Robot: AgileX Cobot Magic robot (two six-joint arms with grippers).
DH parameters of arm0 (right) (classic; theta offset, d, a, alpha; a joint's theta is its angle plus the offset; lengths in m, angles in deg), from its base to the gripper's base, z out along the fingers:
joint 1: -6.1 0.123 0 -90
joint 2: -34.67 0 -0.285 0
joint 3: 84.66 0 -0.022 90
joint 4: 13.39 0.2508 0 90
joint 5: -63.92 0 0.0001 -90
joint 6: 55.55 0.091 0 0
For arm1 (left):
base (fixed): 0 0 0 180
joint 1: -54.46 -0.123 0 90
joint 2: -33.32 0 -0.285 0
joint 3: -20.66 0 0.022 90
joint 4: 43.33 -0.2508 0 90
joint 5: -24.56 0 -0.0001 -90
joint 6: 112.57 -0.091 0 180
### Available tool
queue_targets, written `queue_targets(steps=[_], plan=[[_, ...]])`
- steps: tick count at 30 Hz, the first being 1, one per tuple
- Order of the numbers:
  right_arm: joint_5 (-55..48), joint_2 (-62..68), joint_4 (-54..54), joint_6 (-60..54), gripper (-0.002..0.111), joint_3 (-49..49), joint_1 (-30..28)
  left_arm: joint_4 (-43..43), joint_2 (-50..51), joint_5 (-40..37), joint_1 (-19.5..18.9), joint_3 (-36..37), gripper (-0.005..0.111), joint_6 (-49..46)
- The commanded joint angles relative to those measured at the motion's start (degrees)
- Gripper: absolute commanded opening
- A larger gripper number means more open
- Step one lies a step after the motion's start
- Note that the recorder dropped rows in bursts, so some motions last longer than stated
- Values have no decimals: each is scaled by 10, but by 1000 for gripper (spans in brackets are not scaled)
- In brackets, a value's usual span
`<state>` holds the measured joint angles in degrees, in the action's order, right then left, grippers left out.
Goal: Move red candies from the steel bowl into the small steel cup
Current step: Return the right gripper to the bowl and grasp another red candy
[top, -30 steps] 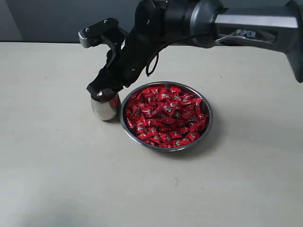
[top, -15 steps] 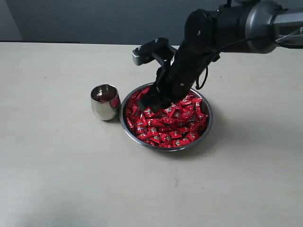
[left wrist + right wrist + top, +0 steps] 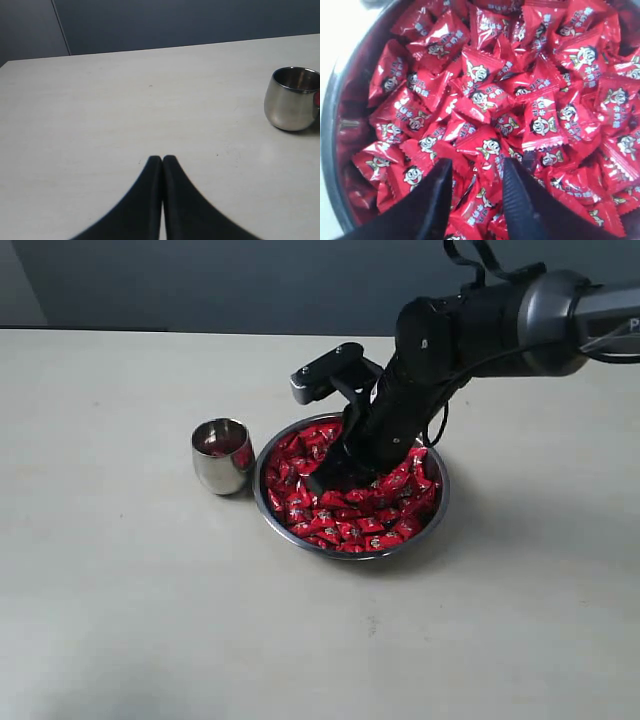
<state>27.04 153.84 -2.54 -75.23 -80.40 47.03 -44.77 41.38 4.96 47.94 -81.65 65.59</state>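
Where right gripper (image 3: 476, 167) dips: fingers parted among red candies (image 3: 540, 125) in steel bowl (image 3: 441, 502)
Left gripper (image 3: 162, 159): fingers pressed together, empty

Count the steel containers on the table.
2: the small rounded polished steel cup stands left of the wide shallow steel bowl in the exterior view. None seems hidden.

Shiny red candies (image 3: 345, 523), each printed with a small face, heap the wide steel bowl (image 3: 352, 553) beneath and between the spread right fingers (image 3: 429, 202). The small steel cup (image 3: 222, 456) stands upright on the counter (image 3: 150, 590) just beside the bowl, clear of those fingers.
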Motion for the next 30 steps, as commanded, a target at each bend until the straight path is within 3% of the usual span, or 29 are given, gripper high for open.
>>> queue_targets(steps=[1,12,15,19,30], plan=[[-3,21,9,-16,34,2,-2,-1,-3,3,3,-5,0,2],[9,38,-4,-16,33,2,-2,-1,-3,3,3,-5,0,2],[8,43,-19,-16,27,2,-2,-1,-3,3,3,-5,0,2],[4,47,-53,-12,1,2,-2,-1,-3,3,3,-5,0,2],[8,17,-66,-7,-1,2,-2,-1,-3,3,3,-5,0,2]])
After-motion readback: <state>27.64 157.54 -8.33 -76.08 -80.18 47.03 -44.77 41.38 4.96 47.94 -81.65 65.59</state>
